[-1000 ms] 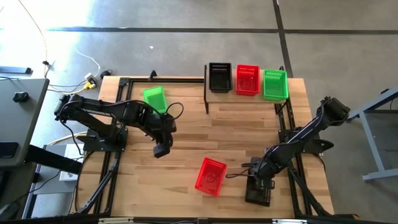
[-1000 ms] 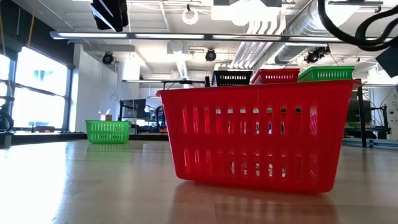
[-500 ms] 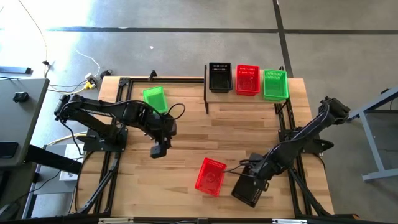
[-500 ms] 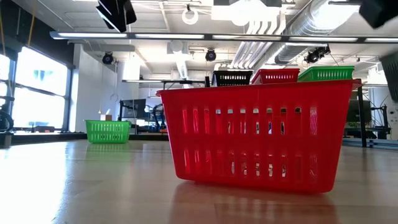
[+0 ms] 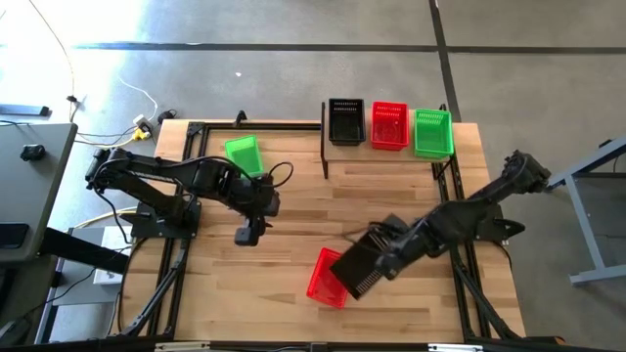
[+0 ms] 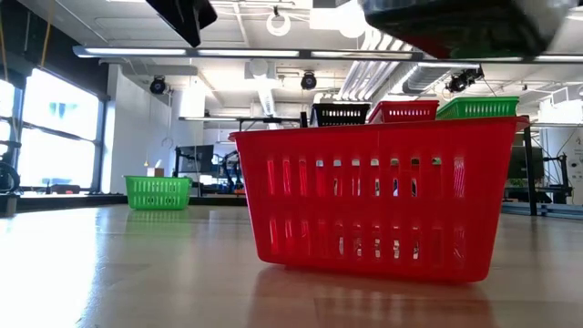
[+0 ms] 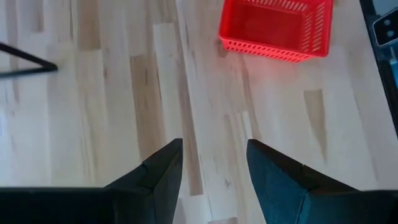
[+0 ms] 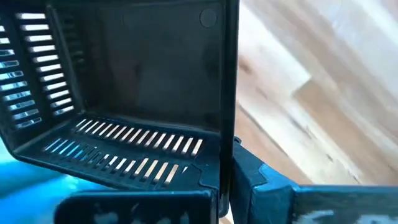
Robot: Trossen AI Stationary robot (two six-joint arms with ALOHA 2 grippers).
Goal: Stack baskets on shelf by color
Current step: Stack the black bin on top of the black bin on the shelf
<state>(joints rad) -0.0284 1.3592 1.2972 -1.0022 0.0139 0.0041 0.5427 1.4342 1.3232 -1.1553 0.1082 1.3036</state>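
My right gripper (image 5: 384, 260) is shut on a black basket (image 5: 360, 268) that hangs above the table's near middle, over the right edge of a red basket (image 5: 326, 278) resting on its base on the tabletop. In the low view the black basket (image 6: 455, 27) floats at the top, above the red basket (image 6: 378, 196). A green basket (image 5: 244, 154) sits on the table at the far left. The shelf (image 5: 386, 156) at the far edge carries a black basket (image 5: 346, 120), a red one (image 5: 388, 125) and a green one (image 5: 432, 132). My left gripper (image 7: 214, 168) hovers open over bare wood. My right gripper holds the black basket by the rim of one wall (image 8: 227, 134), one finger (image 8: 261, 180) outside the wall and the other inside. The fingers come slanting down from the table's right. The basket is lifted clear of the table and tilted.
Black metal frames run along the left and right table edges (image 5: 181, 225). Open wood lies between the shelf and the red basket. The left arm (image 5: 166, 176) reaches over the left half of the table.
My right gripper has risen from the near right corner and gone toward the red basket, carrying the black basket off the table and turning it as it went. My left gripper has rolled a little at the wrist, staying in place.
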